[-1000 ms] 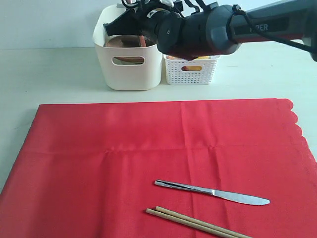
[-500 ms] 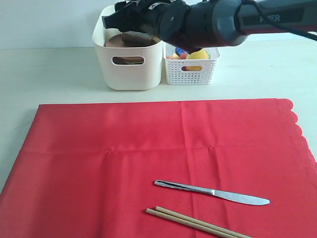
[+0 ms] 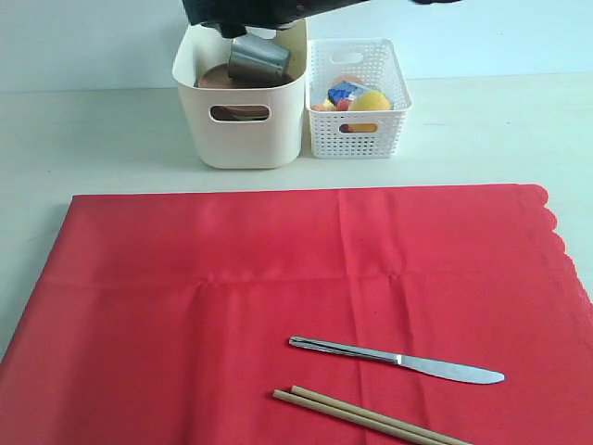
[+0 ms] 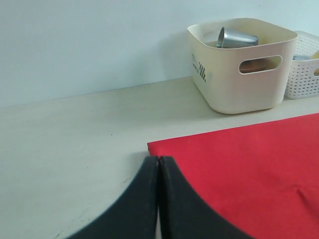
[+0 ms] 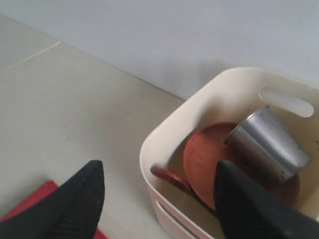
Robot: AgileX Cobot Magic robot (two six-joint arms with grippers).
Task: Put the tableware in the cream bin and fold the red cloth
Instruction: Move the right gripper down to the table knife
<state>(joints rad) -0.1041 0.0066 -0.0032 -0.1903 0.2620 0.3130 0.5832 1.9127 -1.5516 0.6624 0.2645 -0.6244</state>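
Partly done: cup (image 3: 258, 60) and plate (image 5: 207, 154) in bin (image 3: 241, 144), knife (image 3: 398, 360) and chopsticks (image 3: 371, 417) on the flat, unfolded cloth (image 3: 232, 269); right end effector (image 5: 158, 172) spread empty above bin, left end effector (image 4: 158, 162) pinched closed.

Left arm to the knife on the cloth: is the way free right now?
Probably yes. The knife lies bare on the red cloth, apart from the chopsticks; the left gripper is shut and must open first.
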